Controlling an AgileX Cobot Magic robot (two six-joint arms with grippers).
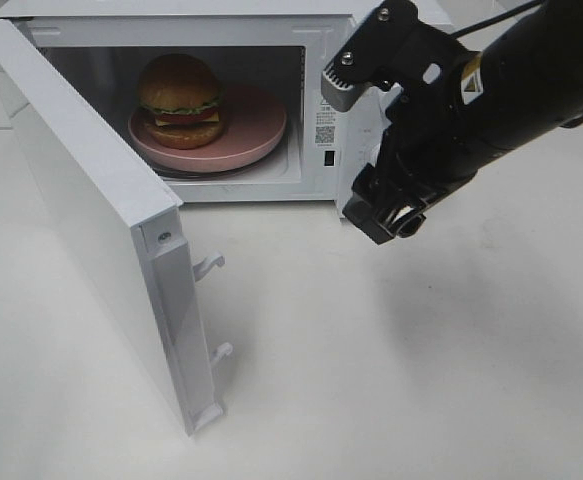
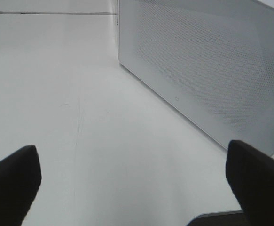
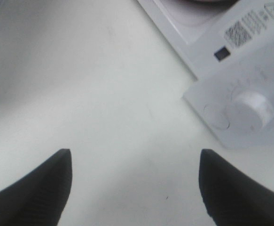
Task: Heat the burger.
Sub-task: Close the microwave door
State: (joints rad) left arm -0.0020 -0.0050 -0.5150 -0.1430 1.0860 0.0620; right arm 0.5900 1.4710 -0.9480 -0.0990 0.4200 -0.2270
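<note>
Since the microwave (image 1: pixel 221 8) stands with its door (image 1: pixel 81 200) swung wide to the left of the high view, and the burger (image 1: pixel 181 100) already sits on the pink plate (image 1: pixel 256 135) inside the cavity, the step in hand is most likely closing up. The right arm (image 1: pixel 511 70) hangs before the oven's right side, in the way of the door's free edge, so it should draw clear first. The right gripper (image 3: pixel 135 155) is spread wide and holds nothing, above bare table (image 1: pixel 421 380) just beside the control panel (image 3: pixel 240 84). The left gripper (image 2: pixel 132 148), also spread and empty, faces a perforated white panel that is probably the door's outer face. A flat push near the free edge, away from the hinge, would swing it with least effort. Following the arc steadily should seat the two latch hooks (image 1: pixel 209 265) in the frame without jolting the oven or shifting the burger. Only then does the knob (image 3: pixel 253 109) want a gentle pinch and turn.

From the high view the left arm is absent altogether, and the right arm covers the control panel. Beneath the plate only a sliver of turntable shows. Markings around the knob are washed out, and the print on the label (image 3: pixel 242 30) is too small to read.
</note>
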